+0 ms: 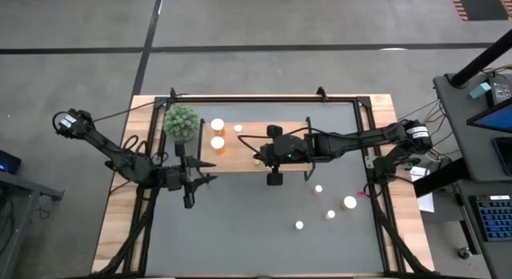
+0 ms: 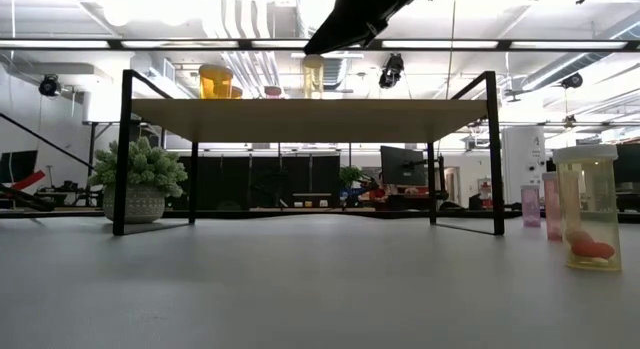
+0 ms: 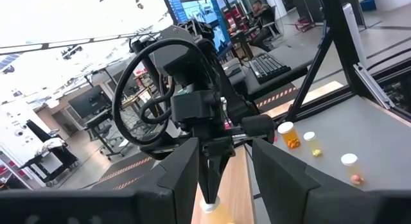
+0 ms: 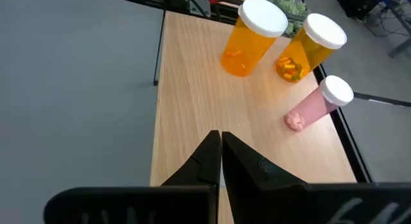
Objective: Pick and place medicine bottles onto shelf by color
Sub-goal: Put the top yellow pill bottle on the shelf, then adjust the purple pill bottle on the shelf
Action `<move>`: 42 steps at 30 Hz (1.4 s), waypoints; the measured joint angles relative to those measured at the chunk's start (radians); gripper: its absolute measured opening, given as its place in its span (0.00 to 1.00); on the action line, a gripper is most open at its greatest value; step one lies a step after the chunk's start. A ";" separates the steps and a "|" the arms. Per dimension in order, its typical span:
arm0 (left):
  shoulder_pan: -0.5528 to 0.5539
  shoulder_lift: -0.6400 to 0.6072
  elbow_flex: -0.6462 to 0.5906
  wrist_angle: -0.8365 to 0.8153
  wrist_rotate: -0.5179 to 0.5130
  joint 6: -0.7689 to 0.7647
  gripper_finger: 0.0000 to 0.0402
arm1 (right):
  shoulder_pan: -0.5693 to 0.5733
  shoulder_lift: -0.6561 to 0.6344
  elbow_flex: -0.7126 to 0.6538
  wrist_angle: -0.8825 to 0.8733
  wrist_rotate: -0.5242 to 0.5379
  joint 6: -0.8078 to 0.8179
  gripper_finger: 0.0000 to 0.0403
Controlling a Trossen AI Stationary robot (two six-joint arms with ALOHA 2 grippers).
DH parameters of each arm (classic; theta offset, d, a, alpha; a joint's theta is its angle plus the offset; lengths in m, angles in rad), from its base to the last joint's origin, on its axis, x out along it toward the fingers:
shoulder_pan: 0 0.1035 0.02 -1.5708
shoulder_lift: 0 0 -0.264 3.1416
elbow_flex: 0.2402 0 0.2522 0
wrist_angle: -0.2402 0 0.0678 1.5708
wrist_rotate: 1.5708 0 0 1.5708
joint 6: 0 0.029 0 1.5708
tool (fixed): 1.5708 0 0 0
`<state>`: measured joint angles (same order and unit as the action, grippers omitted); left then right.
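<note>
The light-wood shelf (image 1: 280, 159) stands mid-table on black legs. Upright on its board are two orange bottles (image 4: 252, 36) (image 4: 309, 48), a pink one (image 4: 316, 106) and a yellow one (image 2: 313, 77). My right gripper (image 3: 209, 193) is shut and points down over the yellow bottle's white cap. My left gripper (image 1: 210, 180) hovers open and level just off the shelf's left near corner, with nothing between its fingers. Several more bottles (image 1: 350, 203) stand on the table to the right. My right gripper's shut fingertips (image 3: 209, 185) come from above, slanting down, right at the white cap (image 3: 208, 206) of the yellow bottle, which stands upright on the shelf board. I cannot tell whether they touch it; in the right wrist view the fingers themselves hide the bottle.
A green spiky plant ball (image 1: 181, 121) in a pot sits at the shelf's far left corner. Loose bottles (image 2: 590, 224) (image 2: 530, 204) stand near the table's right side. The table's near left part is bare grey surface (image 1: 240, 239).
</note>
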<state>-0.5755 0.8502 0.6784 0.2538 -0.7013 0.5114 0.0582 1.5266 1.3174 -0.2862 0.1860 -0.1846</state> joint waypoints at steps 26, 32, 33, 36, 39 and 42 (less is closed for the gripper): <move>0.081 0.108 0.190 -0.317 -0.112 -0.490 0.24 | 0.214 -0.172 0.062 -0.266 -0.002 0.036 0.02; 0.287 0.258 0.448 -0.668 0.161 -0.555 0.13 | 0.305 -0.195 0.020 -0.287 -0.002 0.054 0.02; 0.329 0.287 0.491 -0.730 0.239 -0.557 0.12 | 0.316 -0.200 0.012 -0.286 -0.002 0.059 0.02; 0.446 0.378 0.597 -0.893 0.370 -0.558 0.11 | 0.346 -0.219 -0.019 -0.286 0.030 0.078 0.02; 0.538 0.448 0.663 -1.008 0.435 -0.526 0.12 | 0.375 -0.238 -0.051 -0.286 0.086 0.098 0.02; 0.615 0.499 0.691 -1.040 0.470 -0.476 0.17 | 0.395 -0.265 -0.087 -0.282 0.096 0.115 0.02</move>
<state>0.0396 1.3496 1.3691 -0.7866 -0.2312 0.0355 0.4529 1.2615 1.2305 -0.5679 0.2824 -0.0697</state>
